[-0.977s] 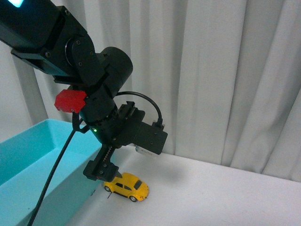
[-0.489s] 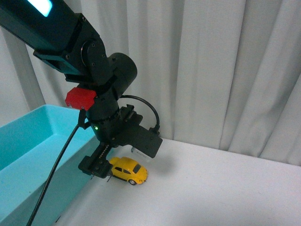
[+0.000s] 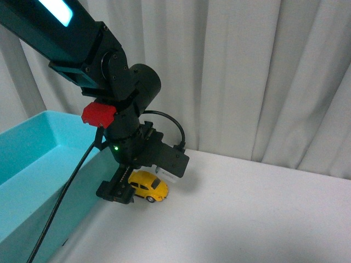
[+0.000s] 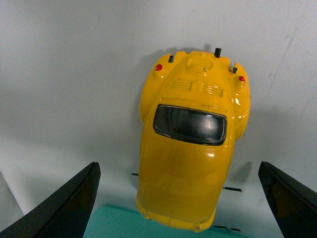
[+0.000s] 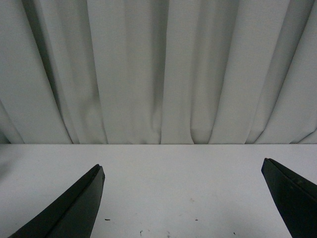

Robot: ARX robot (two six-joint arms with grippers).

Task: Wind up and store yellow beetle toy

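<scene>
The yellow beetle toy (image 3: 149, 186) stands on the white table beside the teal bin (image 3: 33, 164). My left gripper (image 3: 122, 189) hangs over it, open, and the arm hides one end of the car. In the left wrist view the yellow beetle toy (image 4: 190, 148) lies lengthwise between the two spread black fingers (image 4: 74, 203) without touching either. My left gripper (image 4: 178, 166) holds nothing. My right gripper (image 5: 182, 168) is open over bare table and is out of the front view.
The teal bin's side wall is right beside one end of the car. A white curtain (image 3: 247, 76) hangs along the far edge of the table. The white tabletop (image 3: 247, 219) stretches to the right of the car.
In the front view the left gripper and the car have drawn together: the car sat below and right of the fingers, now it is level with them and partly covered.
</scene>
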